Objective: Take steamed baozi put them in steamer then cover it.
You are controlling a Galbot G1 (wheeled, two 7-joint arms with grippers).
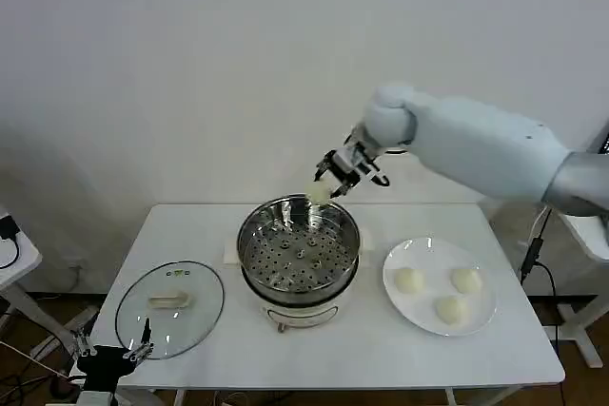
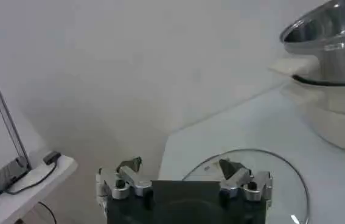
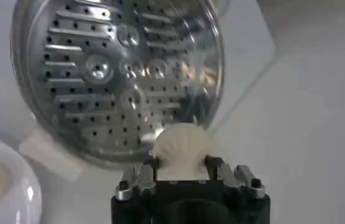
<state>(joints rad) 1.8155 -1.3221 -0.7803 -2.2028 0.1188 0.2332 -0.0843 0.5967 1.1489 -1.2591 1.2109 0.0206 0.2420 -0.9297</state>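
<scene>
Parking, left gripper (image 1: 141, 344): high off the table's near-left corner, fingers spread wide apart, nothing between them, hanging well above and short of the glass lid.
Waiting, lid: flat near the table's (image 1: 381, 354) left edge, cream handle up, long axis of the handle running left to right.
Waiting, plate (image 1: 440, 286): toward the right edge, three baozi (image 1: 451, 309) lying apart on it, round, no long axis to speak of.
Receiving, steamer (image 1: 299, 256): mid-table, mouth up, perforated tray bare.
Carrying, right gripper (image 3: 182, 170): clenched on one bun (image 3: 182, 150), above the steamer's far rim.
Doing well: bring forward over the tray's middle, lower close to the holes before releasing, leave room for three more; probably the first of four.
</scene>
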